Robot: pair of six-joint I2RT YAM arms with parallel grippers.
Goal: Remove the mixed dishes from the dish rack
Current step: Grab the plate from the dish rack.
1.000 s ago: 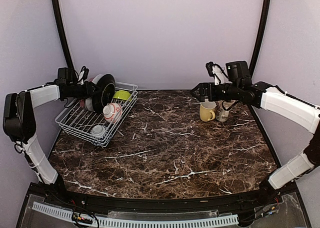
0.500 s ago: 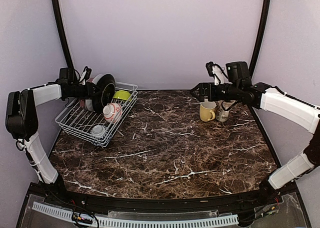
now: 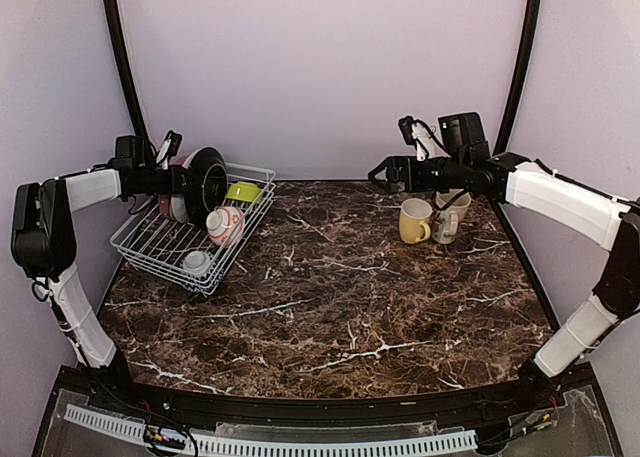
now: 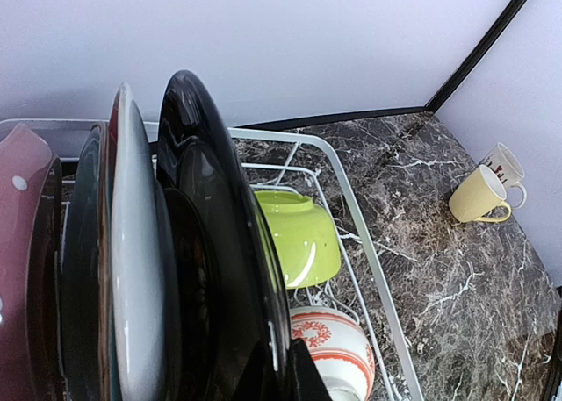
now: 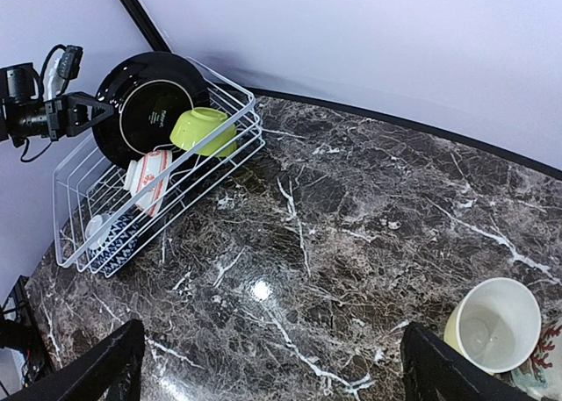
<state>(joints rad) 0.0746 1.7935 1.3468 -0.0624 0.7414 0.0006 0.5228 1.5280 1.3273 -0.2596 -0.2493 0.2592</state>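
Observation:
The dish rack (image 3: 165, 262) stands tilted at the table's back left. It holds the upright black plate (image 3: 208, 177), other plates behind it, a lime-green bowl (image 3: 243, 191), a red-and-white bowl (image 3: 225, 223) and a small striped bowl (image 3: 197, 262). My left gripper (image 3: 185, 182) is shut on the black plate's rim; in the left wrist view the plate (image 4: 219, 243) runs between my fingertips (image 4: 309, 379). My right gripper (image 3: 378, 172) is open and empty in the air, left of the yellow mug (image 3: 414, 222) and the cream patterned mug (image 3: 448, 217) on the table.
The right wrist view shows the rack (image 5: 70, 190), the black plate (image 5: 149, 111), the lime bowl (image 5: 202, 129) and the yellow mug (image 5: 492, 324) over dark marble. Black frame posts stand at both back corners. The walls are close behind.
My right gripper has moved left and a little up, away from the two mugs. My left gripper stays at the black plate, which has shifted only slightly.

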